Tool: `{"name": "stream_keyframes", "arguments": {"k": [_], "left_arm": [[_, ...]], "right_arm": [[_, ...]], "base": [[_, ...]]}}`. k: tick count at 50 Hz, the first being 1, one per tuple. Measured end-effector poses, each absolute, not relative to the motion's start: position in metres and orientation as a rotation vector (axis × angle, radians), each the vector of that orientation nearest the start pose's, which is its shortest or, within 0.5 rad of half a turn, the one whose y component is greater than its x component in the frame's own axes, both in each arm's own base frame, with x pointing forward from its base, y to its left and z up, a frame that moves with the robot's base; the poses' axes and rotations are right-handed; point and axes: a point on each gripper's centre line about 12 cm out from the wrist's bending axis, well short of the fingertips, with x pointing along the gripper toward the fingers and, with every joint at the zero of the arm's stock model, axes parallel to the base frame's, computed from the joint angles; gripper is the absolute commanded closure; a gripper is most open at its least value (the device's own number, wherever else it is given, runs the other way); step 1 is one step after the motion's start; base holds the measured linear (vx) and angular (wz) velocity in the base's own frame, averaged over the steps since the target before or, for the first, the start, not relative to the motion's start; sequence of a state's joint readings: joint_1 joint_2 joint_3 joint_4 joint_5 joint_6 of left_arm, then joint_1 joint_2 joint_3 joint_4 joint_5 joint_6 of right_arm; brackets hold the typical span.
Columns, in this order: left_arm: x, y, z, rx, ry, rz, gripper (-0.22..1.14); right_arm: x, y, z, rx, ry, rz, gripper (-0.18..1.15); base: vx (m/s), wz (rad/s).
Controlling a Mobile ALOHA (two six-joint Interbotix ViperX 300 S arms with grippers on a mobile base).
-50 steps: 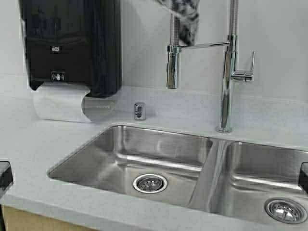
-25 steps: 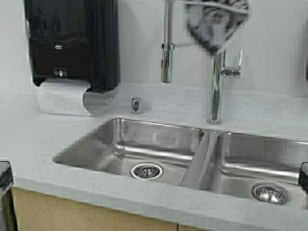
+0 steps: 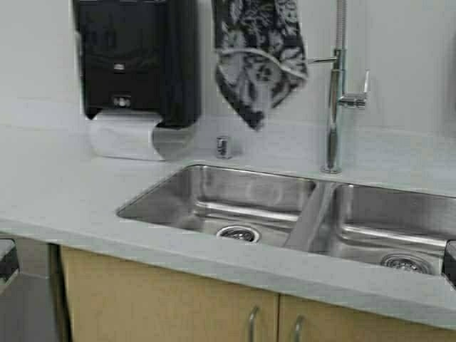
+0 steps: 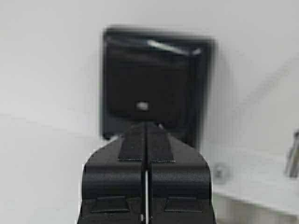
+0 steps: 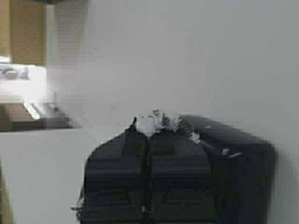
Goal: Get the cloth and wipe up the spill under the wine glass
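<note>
The cloth [image 3: 256,57], dark grey and white with a leafy pattern, hangs limp from the top edge of the high view, in front of the wall and above the sink. In the right wrist view my right gripper [image 5: 147,135] is shut, and a tuft of the cloth [image 5: 159,123] sticks out at its tips. My left gripper [image 4: 146,125] is shut on nothing and faces the black dispenser [image 4: 154,79]. The wine glass and the spill are out of view.
A black paper towel dispenser [image 3: 135,64] hangs on the wall at the left. The steel double sink [image 3: 214,189] is set into the pale counter [image 3: 64,192], with a tall chrome faucet [image 3: 333,107] behind it. Wooden cabinet doors [image 3: 164,306] stand below the counter edge.
The robot has moved back from the counter and the scene has shifted right, so the cabinet fronts now show. The hanging cloth has swung from right to left across the faucet.
</note>
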State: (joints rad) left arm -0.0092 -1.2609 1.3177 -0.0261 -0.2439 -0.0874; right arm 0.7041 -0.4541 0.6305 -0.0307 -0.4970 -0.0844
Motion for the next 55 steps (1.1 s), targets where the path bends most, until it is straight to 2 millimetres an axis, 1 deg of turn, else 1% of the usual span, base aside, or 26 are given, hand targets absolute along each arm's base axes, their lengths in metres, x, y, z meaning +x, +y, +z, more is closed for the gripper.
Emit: {"name": "stream_keyframes", "arguments": {"k": [3, 12, 16, 25, 31, 34, 43, 49, 55], "left_arm": [[0.148, -0.001, 0.28, -0.112, -0.188, -0.014, 0.89], [0.146, -0.001, 0.282, -0.115, -0.199, -0.014, 0.89], [0.146, -0.001, 0.282, -0.117, -0.197, -0.014, 0.89], [0.146, 0.0, 0.282, -0.118, -0.196, -0.013, 0.89], [0.146, 0.0, 0.282, -0.118, -0.196, -0.013, 0.89], [0.146, 0.0, 0.282, -0.12, -0.196, -0.013, 0.89], [0.148, 0.0, 0.281, -0.12, -0.188, -0.013, 0.89], [0.153, -0.001, 0.276, -0.117, -0.155, -0.011, 0.89], [0.159, -0.001, 0.275, -0.112, -0.142, -0.01, 0.89]], "right_arm": [[0.251, 0.217, 0.4, 0.0, -0.329, 0.698, 0.9], [0.25, 0.214, 0.364, -0.029, -0.241, 0.701, 0.9], [0.249, 0.212, 0.352, -0.04, -0.212, 0.703, 0.9], [0.252, 0.21, 0.341, -0.053, -0.184, 0.692, 0.9], [0.266, 0.199, 0.332, -0.049, -0.151, 0.639, 0.9], [0.275, 0.19, 0.327, -0.031, -0.127, 0.593, 0.9], [0.296, 0.168, 0.316, 0.021, -0.078, 0.487, 0.9], [0.306, 0.159, 0.308, 0.022, -0.051, 0.449, 0.9], [0.308, 0.157, 0.307, 0.021, -0.048, 0.44, 0.9]], "base": [[-0.15, 0.22], [-0.12, 0.23], [-0.09, 0.25], [-0.08, 0.32], [-0.08, 0.45], [-0.08, 0.49], [-0.08, 0.51], [-0.06, 0.51], [-0.05, 0.51]]}}
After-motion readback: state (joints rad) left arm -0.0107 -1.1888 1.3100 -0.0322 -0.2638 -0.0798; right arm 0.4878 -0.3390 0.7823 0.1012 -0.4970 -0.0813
